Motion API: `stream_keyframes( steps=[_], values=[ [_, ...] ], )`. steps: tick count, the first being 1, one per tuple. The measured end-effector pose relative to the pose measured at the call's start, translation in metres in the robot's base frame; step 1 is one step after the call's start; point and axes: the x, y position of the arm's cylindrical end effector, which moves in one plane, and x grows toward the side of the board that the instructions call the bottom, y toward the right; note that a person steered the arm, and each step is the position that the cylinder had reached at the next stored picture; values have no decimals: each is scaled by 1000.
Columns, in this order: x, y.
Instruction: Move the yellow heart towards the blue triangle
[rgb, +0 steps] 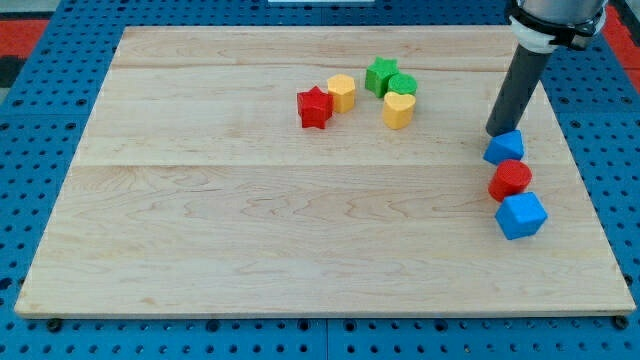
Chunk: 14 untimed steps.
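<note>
The yellow heart (398, 109) lies on the wooden board near the view's top centre, just below a green block (402, 85). The blue triangle (504, 148) lies at the view's right. My tip (497, 132) rests right at the blue triangle's upper left edge, far to the right of the yellow heart. The dark rod rises from there towards the view's top right.
A green star (379, 75) touches the green block. A yellow hexagon (342, 92) and a red star (315, 107) lie left of the heart. A red round block (510, 180) and a blue cube (521, 215) sit below the blue triangle, near the board's right edge (590, 190).
</note>
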Motion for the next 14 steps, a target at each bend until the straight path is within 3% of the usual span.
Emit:
stream_keyframes(
  steps=[2, 4, 6, 7, 8, 10, 14],
  values=[
    [-37, -36],
    [4, -92],
    [-13, -174],
    [-51, -173],
    [-62, -165],
    [-30, -138],
    [-37, -108]
  ],
)
